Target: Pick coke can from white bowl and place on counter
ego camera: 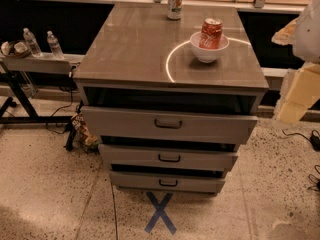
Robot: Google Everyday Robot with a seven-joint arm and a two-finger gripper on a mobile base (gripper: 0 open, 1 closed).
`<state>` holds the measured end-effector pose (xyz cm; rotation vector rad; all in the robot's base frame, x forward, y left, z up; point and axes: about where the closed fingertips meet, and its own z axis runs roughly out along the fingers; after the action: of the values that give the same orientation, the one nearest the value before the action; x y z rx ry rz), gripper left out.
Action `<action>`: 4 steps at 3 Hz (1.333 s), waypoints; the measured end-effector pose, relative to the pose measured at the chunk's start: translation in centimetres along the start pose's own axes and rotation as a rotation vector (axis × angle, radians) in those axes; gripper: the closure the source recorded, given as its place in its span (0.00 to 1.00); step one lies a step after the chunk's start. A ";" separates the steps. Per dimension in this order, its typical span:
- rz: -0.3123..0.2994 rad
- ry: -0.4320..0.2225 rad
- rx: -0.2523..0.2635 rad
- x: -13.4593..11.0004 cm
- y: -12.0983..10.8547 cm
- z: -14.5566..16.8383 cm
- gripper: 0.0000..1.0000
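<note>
The red coke can [211,33] stands tilted inside the white bowl [209,51], which sits right of centre, nearer the front of the grey-brown counter [130,49]. A bright curved ring of light runs around the bowl. My gripper [287,32] is at the right edge of the view, to the right of the counter and apart from the bowl, at about the can's height. The white arm [307,29] behind it is cut off by the frame edge.
A pale white-green can [175,2] stands at the counter's back edge. The cabinet's three drawers [169,125] are pulled partly out. Water bottles [54,45] stand on a shelf at the left. A blue X [160,213] marks the floor in front.
</note>
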<state>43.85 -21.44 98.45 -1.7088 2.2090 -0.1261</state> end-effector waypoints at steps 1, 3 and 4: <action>0.000 0.000 0.000 0.0 0.0 0.0 0.00; -0.050 -0.126 0.077 -1.3 -8.9 4.8 0.00; -0.056 -0.214 0.177 -2.8 -15.5 6.7 0.00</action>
<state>60.87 -22.07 97.03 -1.6074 1.9367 -0.1409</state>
